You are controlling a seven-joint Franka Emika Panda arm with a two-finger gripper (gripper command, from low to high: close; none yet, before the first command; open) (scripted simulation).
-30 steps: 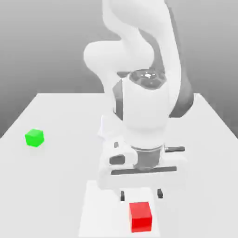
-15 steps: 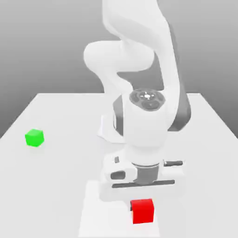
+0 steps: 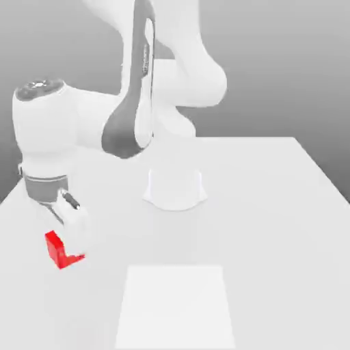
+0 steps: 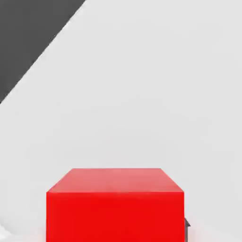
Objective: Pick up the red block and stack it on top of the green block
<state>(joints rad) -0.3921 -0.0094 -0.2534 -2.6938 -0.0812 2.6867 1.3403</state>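
The red block (image 3: 63, 251) hangs tilted just above the table at the exterior view's left, under the white hand. My gripper (image 3: 68, 238) is shut on it. In the hand view the red block (image 4: 115, 203) sits close to the camera, with a dark fingertip (image 4: 187, 223) at its side and the white table beyond it. The green block is hidden; the arm and hand now cover the spot on the left.
The robot's white base (image 3: 174, 188) stands at the middle of the white table (image 3: 273, 225). A lighter square patch (image 3: 174, 304) marks the table's front centre. In the hand view the table edge borders a dark area (image 4: 28, 38).
The gripper came down on the red block at the front centre and shut on it. The arm then swung to the exterior view's left, carrying the block, and now covers where the green block stood.
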